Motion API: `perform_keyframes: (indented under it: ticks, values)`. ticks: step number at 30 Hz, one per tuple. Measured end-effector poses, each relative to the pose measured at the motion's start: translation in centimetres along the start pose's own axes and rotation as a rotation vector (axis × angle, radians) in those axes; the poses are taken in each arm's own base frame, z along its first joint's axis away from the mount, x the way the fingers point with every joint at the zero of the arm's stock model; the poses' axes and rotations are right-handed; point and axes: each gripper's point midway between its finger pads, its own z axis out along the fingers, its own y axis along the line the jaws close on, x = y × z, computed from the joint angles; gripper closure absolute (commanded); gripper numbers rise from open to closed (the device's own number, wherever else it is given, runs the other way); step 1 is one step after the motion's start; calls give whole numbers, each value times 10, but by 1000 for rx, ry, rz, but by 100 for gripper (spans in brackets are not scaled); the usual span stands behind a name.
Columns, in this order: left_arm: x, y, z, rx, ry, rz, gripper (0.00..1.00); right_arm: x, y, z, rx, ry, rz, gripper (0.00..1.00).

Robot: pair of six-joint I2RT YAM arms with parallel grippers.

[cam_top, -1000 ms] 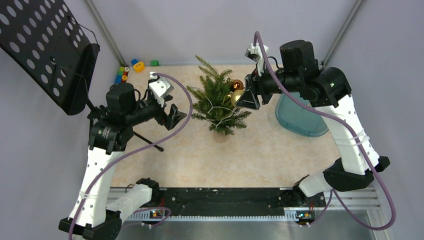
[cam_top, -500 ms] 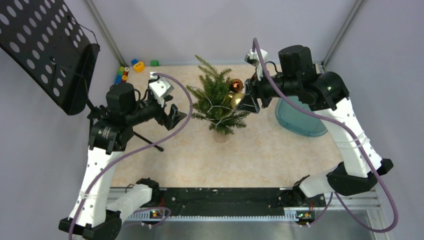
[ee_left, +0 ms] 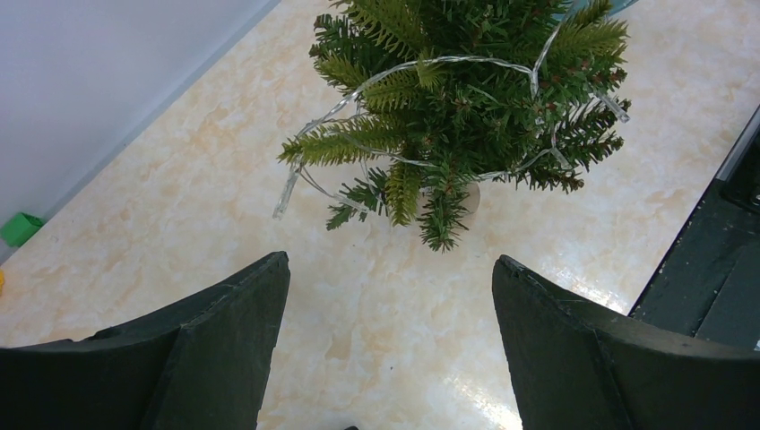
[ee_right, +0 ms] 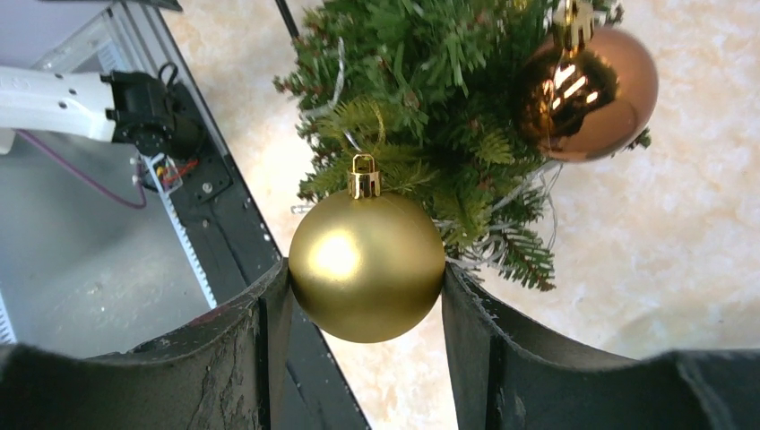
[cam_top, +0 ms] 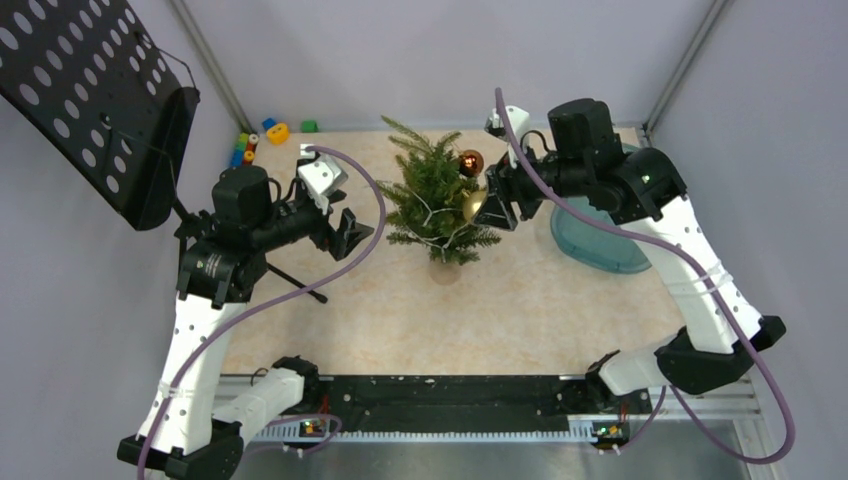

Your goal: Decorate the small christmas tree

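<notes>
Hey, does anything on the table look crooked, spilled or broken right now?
Nothing spilled or broken. One end of the light string dangles loose off the small christmas tree. The gold ball is simply held in the right gripper.

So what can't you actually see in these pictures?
Top view: the right arm hides much of the blue bowl's inside.
Right wrist view: needles hide whether the gold ball in the right hand is hooked onto the small christmas tree.
Left wrist view: the upper edge cuts off the treetop.
</notes>
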Motion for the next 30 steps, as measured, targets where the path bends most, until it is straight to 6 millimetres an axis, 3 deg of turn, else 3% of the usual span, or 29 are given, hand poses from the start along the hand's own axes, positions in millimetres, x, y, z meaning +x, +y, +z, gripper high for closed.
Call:
perform_keyframes:
  ticks: [9, 19, 25, 30]
  values:
    - [0, 0, 0, 3, -1, 0, 12, 20, 3, 0, -14, 24, 2, 100]
    - [0, 0, 0, 3, -1, 0, 12, 18, 9, -1, -45, 8, -1, 98]
    - [0, 0, 0, 3, -1, 0, 12, 21, 10, 2, -58, 18, 6, 53]
    - [0, 0, 0, 2, -1, 1, 12, 21, 12, 2, -67, 17, 7, 43]
